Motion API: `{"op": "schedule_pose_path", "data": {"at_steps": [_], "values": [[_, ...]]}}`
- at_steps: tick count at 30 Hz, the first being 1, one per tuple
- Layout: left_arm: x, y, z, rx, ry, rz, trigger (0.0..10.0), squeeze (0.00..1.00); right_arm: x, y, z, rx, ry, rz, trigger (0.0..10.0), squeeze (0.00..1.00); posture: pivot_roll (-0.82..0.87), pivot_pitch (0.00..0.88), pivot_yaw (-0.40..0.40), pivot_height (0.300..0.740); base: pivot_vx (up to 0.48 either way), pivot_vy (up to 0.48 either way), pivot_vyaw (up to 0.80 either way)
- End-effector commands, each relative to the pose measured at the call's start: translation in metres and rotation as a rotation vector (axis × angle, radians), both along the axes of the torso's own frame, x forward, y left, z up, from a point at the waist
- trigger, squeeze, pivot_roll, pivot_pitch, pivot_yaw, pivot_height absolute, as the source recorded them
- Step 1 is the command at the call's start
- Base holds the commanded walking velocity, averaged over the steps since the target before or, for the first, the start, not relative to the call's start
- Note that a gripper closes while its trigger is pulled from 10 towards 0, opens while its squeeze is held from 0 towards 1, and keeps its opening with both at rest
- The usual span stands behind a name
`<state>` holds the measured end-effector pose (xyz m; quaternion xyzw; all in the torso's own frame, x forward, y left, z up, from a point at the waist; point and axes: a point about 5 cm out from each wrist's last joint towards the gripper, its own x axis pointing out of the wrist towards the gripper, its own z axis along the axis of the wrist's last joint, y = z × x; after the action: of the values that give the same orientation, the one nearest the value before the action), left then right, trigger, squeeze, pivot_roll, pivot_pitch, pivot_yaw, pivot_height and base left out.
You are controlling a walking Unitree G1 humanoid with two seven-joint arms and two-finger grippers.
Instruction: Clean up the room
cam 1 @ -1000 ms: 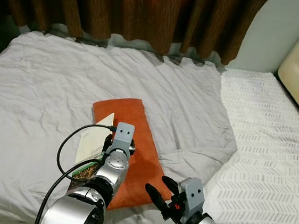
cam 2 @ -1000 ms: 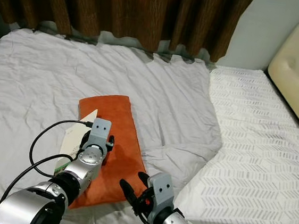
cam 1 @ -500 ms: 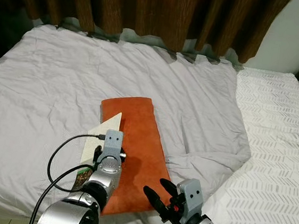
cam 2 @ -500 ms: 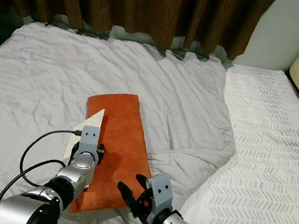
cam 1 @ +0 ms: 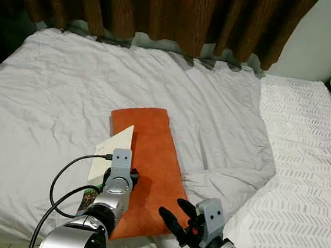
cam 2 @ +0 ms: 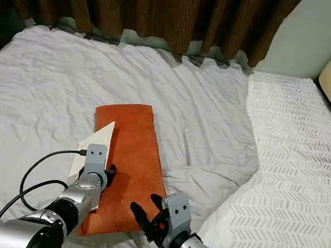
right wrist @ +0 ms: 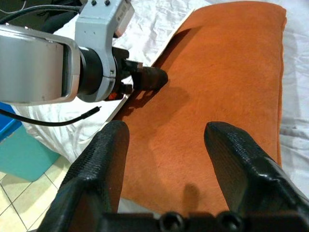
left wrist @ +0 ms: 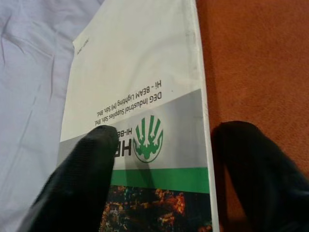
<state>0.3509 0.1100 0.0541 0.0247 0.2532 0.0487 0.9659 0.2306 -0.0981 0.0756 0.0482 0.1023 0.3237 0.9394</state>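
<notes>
Far half of grey sheet point(cam 1: 69, 84): open, only wrinkles. Curtain point(cam 1: 165, 11) closes off far edge. Near centre taken by orange cushion point(cam 1: 152, 164), booklet point(cam 1: 110, 151) along its left side. Right: patterned mattress point(cam 1: 304, 156) bare; raised sheet fold point(cam 1: 231, 178) between.

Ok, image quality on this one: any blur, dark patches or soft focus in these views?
Left eye view: sharp, evenly lit bed; curtain top is dim. Left wrist view: print on the booklet is legible, but the near black fingers are soft. Right wrist view: orange cushion crisp, the left gripper casting a soft shadow on it.
</notes>
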Motion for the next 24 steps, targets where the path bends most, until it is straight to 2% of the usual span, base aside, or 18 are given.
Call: {"op": "schedule_pose_path", "data": {"at_steps": [1, 5, 17, 24], "values": [[-0.013, 0.0, -0.018, 0.043, 0.09, -0.02, 0.0, 0.0, -0.001, 0.0, -0.002, -0.005, 0.015, 0.009, 10.0, 0.0, -0.24, 0.195, -0.082, 0.74, 0.0, 0.0, 0.0], [-0.015, 0.004, -0.021, 0.099, 0.1, -0.052, 0.0, 0.0, 0.001, 0.0, -0.003, -0.002, 0.017, 0.005, 10.0, 0.0, -0.23, 0.185, -0.08, 0.74, 0.0, 0.0, 0.0], [-0.016, 0.008, -0.023, 0.118, 0.093, -0.064, 0.0, 0.0, 0.005, 0.001, -0.005, 0.007, 0.028, -0.009, 10.0, 0.0, -0.21, 0.17, -0.074, 0.74, 0.0, 0.0, 0.0], [-0.005, 0.012, -0.008, 0.12, -0.011, -0.088, 0.0, 0.0, 0.012, -0.001, -0.003, 0.026, 0.016, -0.037, 10.0, 0.0, -0.19, 0.138, -0.057, 0.74, 0.0, 0.0, 0.0]]}}
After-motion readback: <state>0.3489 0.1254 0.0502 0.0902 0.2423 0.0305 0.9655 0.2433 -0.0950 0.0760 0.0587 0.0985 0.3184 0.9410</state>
